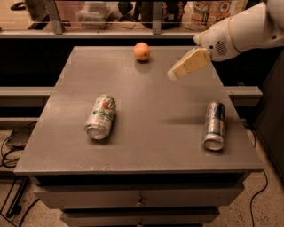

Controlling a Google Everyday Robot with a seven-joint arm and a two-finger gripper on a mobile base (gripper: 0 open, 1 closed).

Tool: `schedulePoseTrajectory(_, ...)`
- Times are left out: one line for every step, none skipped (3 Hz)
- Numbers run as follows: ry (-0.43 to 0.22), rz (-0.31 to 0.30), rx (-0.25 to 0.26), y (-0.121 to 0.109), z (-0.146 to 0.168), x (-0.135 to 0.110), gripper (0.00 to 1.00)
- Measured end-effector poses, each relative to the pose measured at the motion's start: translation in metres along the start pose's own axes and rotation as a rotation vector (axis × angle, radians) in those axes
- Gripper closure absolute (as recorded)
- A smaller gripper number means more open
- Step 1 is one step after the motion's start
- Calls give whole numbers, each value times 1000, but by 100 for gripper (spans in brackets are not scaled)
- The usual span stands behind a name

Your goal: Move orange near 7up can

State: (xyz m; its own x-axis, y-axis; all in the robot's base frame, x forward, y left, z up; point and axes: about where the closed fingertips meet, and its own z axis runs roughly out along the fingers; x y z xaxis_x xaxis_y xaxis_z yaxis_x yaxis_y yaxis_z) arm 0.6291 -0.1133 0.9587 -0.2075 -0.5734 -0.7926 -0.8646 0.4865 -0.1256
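This looks like a robotics test space set up in a lab or an office pantry. A white robot arm [248, 31] reaches in from the right, its end effector [177, 70] hanging above the far right part of a plain grey tabletop [146, 146] that tops a drawer cabinet [111, 195]. Loose cables [11, 148] trail over the speckled floor [266, 208]. Behind, a long ledge [111, 33] with metal uprights [54, 15] carries packaged goods [213, 11].
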Motion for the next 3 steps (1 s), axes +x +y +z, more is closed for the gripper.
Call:
schedulePoseTrajectory(-95, 22, 2, -28, 47, -19, 0)
schedulePoseTrajectory(-155, 46, 14, -58, 91, -33, 0)
schedulePoseTrajectory(-186, 75, 20, -83, 128, -40, 0)
